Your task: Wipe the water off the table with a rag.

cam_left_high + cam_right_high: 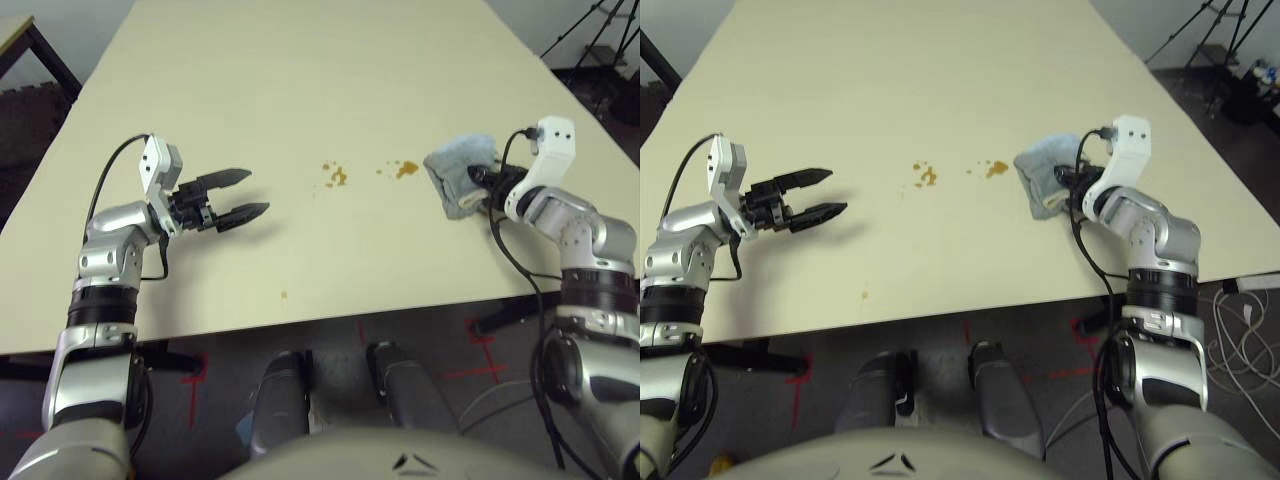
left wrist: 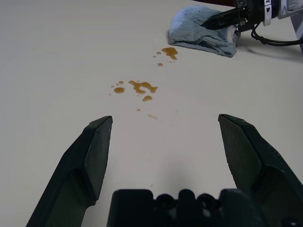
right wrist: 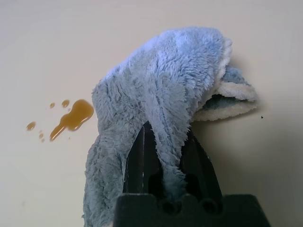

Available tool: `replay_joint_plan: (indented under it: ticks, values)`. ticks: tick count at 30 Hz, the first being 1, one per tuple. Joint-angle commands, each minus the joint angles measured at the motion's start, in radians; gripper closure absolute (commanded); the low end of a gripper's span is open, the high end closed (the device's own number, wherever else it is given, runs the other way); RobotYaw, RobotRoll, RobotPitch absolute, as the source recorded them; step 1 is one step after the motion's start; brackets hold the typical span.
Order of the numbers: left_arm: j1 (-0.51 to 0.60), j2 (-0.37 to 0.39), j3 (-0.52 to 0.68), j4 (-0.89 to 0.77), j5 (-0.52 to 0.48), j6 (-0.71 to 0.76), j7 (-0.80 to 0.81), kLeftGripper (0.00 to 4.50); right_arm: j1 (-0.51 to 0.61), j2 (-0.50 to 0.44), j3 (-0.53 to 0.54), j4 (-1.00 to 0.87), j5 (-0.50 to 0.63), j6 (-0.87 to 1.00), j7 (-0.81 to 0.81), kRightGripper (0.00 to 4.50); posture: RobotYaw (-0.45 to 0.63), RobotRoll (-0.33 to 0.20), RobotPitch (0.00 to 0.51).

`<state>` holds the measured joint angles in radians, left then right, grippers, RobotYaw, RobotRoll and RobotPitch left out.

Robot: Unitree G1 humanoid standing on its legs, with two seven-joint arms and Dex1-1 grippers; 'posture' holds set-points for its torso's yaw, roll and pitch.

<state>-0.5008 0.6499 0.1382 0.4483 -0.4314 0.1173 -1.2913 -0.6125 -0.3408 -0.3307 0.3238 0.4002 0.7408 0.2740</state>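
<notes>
The right pincer is clamped tight on the rag: in the right wrist view a fold of the blue-grey terry is pinched between the two black fingers, and the rest of the cloth bunches up in front of them, its whitish hem curling out to one side. From the head views the rag sits on the right side of the table, with the pincer coming at it from the robot's right. Its lower edge seems to rest on the table, though the bunching makes it hard to be sure how much of it does.

The water lies in two small amber clusters near the middle of the table. The nearer-to-rag cluster is just beside the rag's left edge, close but apart from it; the right wrist view shows the biggest splotch with a few drops next to it, not yet touched by the cloth. The second cluster lies further left, between the two arms.

The left pincer hovers over the left part of the table, level and pointing toward the spill, its fingers spread wide with nothing between them. It is well apart from both clusters and from the rag.
</notes>
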Motion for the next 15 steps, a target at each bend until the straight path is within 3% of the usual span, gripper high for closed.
replay_joint_plan:
  ticks: [1, 15]
  values:
    - [-0.005, 0.004, -0.005, 0.005, 0.012, -0.007, -0.002, 0.0, -0.026, 0.023, 0.01, 0.039, -0.016, -0.054, -0.026, 4.38, -0.14, 0.0, 0.129]
    - [0.008, -0.002, -0.004, -0.009, 0.008, -0.008, 0.002, 0.0, -0.069, 0.113, 0.071, 0.089, -0.037, -0.073, -0.037, 4.38, -0.14, 0.0, 0.13]
